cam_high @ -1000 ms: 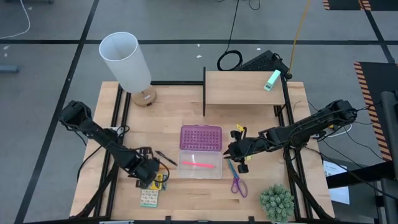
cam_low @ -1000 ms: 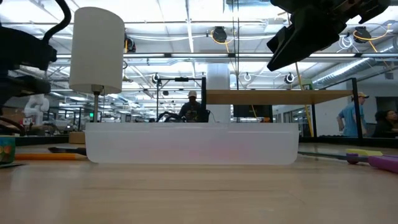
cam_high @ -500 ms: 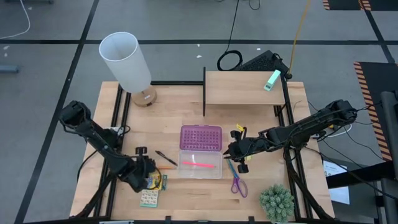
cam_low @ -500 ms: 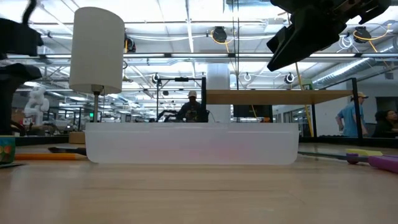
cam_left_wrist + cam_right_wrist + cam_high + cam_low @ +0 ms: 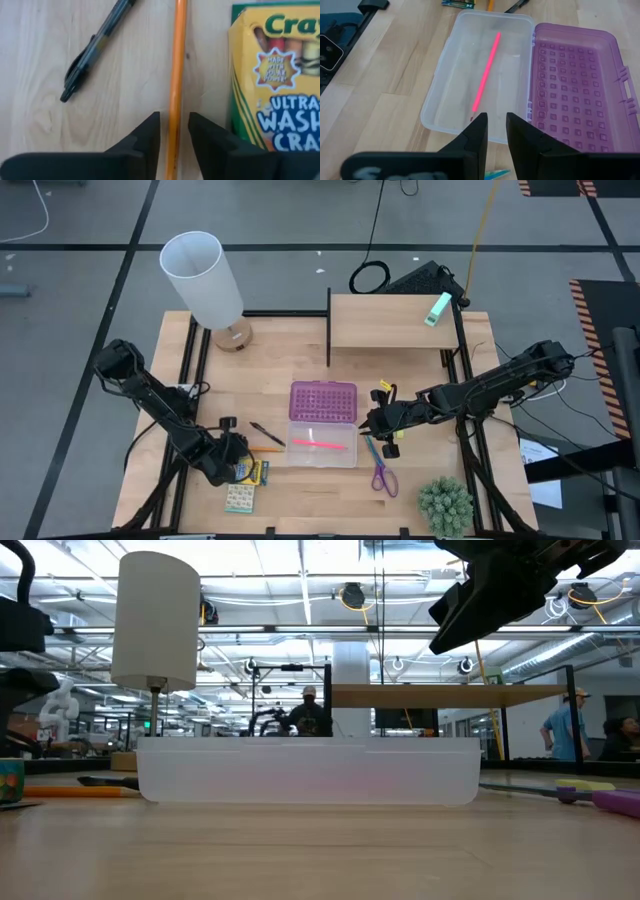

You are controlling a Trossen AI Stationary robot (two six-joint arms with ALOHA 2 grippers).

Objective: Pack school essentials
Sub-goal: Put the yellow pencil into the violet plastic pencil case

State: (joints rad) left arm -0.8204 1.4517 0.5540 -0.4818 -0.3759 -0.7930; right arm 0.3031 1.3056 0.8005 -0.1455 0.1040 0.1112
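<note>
The left gripper (image 5: 173, 131) is sitting low at the front left of the table (image 5: 300, 365). Its 2 fingers are a little apart, with the orange pencil (image 5: 176, 80) lying between them, not squeezed. The crayon box (image 5: 275, 75) is lying just beside the pencil, and a dark pen (image 5: 95, 47) is on its other side.

The right gripper (image 5: 495, 131) is hovering beside the clear case (image 5: 480, 75), fingers a little apart and holding nothing. 1 pink pen (image 5: 486, 70) is lying inside. The scissors (image 5: 382, 476) are near the front edge.

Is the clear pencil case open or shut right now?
Open: the purple studded lid lies flipped back beside the clear tray, with a pink pen inside.
</note>
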